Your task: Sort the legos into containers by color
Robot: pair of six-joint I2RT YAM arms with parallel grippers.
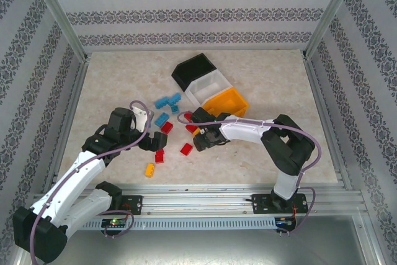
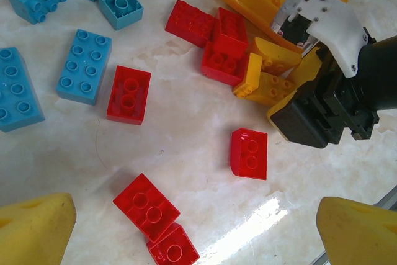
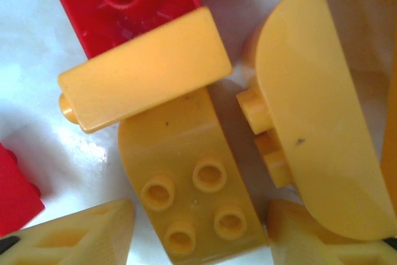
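l fingers (image 2: 34, 228) wide apart over red legos (image 2: 149, 206); r fingers (image 3: 74, 237) astride orange-yellow lego (image 3: 186, 197), grip unclear

Beside the orange-yellow bin (image 1: 240, 105) sit a white bin (image 1: 198, 95) and a black bin (image 1: 186, 72); red legos (image 2: 128, 94), light blue legos (image 2: 84, 65) and orange-yellow legos (image 3: 186, 197) lie nearby.
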